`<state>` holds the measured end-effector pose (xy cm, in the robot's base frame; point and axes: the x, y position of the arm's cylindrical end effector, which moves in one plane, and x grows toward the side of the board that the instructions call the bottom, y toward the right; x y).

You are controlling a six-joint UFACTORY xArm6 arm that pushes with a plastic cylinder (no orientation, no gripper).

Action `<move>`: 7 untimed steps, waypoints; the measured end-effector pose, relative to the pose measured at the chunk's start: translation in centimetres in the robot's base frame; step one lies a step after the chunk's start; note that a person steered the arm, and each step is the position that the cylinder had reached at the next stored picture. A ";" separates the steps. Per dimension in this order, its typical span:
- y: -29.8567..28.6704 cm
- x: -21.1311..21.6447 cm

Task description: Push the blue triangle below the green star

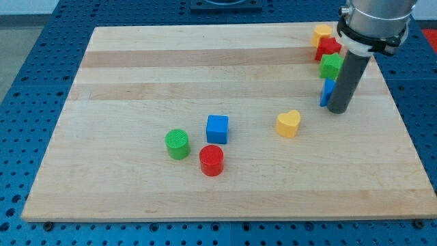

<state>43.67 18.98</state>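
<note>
Wooden tabletop (136, 82) on blue pegboard (27, 48); no jaws, just my tip (338, 110) against the blue triangle (327, 93), which sits directly below the green star (330, 66), half hidden by the rod.

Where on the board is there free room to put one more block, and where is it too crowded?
Free: the whole left part, left of the green cylinder and blue cube; also the strip along the bottom, under the red cylinder and yellow heart. Crowded: the top right corner, where yellow block, red block, green star, blue triangle and my tip stand close.
</note>
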 end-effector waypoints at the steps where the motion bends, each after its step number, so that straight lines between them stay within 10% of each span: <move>1: 0.0 0.0; 7: -0.5 -1.3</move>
<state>42.36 18.47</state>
